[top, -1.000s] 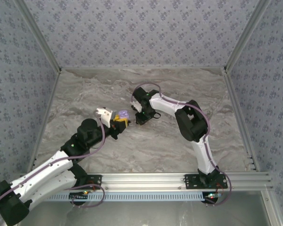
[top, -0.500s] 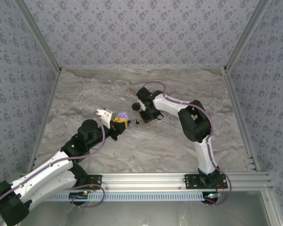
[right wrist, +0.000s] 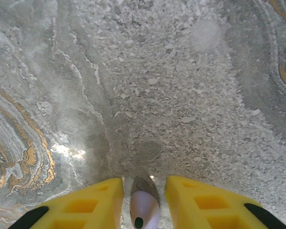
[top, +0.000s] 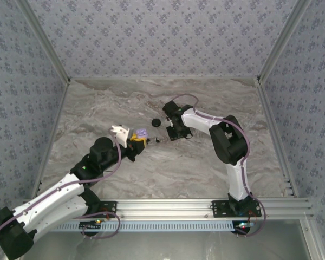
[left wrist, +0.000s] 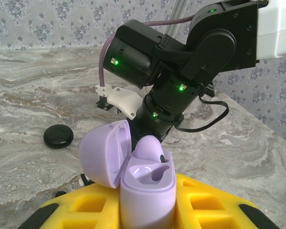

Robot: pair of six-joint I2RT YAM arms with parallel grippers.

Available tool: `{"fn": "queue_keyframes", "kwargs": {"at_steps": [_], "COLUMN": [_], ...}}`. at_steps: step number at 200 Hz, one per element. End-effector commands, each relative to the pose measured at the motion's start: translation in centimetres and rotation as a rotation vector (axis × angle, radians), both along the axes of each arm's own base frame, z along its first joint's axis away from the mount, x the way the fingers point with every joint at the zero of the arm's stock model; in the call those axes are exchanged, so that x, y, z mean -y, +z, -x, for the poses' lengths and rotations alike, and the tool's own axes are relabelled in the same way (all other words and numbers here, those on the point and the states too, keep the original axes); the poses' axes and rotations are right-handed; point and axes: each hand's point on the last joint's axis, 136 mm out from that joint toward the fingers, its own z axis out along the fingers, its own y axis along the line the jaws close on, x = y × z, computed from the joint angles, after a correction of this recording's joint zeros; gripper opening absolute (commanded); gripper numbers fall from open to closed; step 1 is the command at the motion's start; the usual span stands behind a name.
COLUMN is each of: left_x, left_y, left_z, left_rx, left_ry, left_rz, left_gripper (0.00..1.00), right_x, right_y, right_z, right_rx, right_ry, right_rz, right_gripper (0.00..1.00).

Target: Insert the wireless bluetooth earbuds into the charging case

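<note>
gaping case [left wrist: 148,193] — one earbud [left wrist: 149,147] inside

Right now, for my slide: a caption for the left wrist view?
Open lilac case held in the left gripper; right arm looms behind, black disc on the table.

Grey marbled table [top: 97,103] – veined stone look, a small black round disc [top: 156,123] lying flat near its middle
</note>
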Motion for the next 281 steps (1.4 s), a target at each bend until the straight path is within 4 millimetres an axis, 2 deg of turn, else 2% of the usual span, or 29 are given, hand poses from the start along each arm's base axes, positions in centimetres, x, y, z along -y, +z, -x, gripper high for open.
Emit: {"fn": "queue_keyframes", "kwargs": {"at_steps": [1,106,192,281], "left_x": [-0.2,-0.1,-0.2,0.0], "left_y": [1.1,1.1,0.8,0.1], "left_z": [-0.3,-0.4,-0.3,-0.4], "left_rx": [0.019,0.025,0.017,-0.007], "left_ry": [0.016,0.015,0.016,0.012], "left_rz": [0.026,0.023,0.017,0.006], "left_gripper": [0.26,0.26,0.26,0.26], "right_x": [2.8,2.6,2.1,1.4], "right_y": [-1.1,-1.6,-3.0,-1.6], "right_z": [1.7,2.3,2.8,2.7], "right_rx": [-0.084,-0.105,-0.134,-0.093], "right_ry": [-0.049,-0.013,0.004,0.024], "right_rz": [0.099,0.148,0.161,0.098], "right_gripper": [0.35,0.33,0.24,0.21]}}
